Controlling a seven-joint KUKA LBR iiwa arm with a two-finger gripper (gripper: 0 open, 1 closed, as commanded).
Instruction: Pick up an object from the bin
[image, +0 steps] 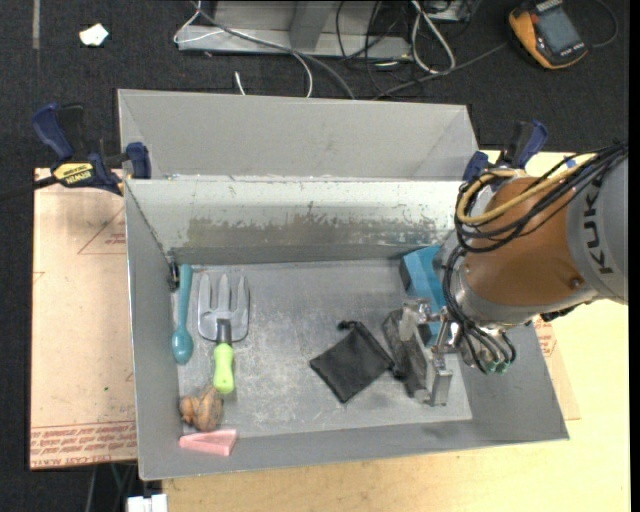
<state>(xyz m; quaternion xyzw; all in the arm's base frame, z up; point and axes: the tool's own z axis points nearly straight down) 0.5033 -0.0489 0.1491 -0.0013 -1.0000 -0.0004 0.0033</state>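
Observation:
My gripper (424, 385) hangs low over the right part of the bin floor, its two grey fingers pointing down with a narrow gap and nothing visible between them. Just left of the fingers lies a black flat pouch-like thing (350, 365), tilted, with a thin black strap running toward the fingers. A blue block (422, 275) sits behind the gripper near the back wall, partly hidden by the arm.
Along the left wall lie a teal spoon (181, 320), a grey garden fork with a green handle (221, 330), a brown lumpy thing (201, 407) and a pink wedge (209, 441). The arm with its orange cover and cables covers the bin's right side.

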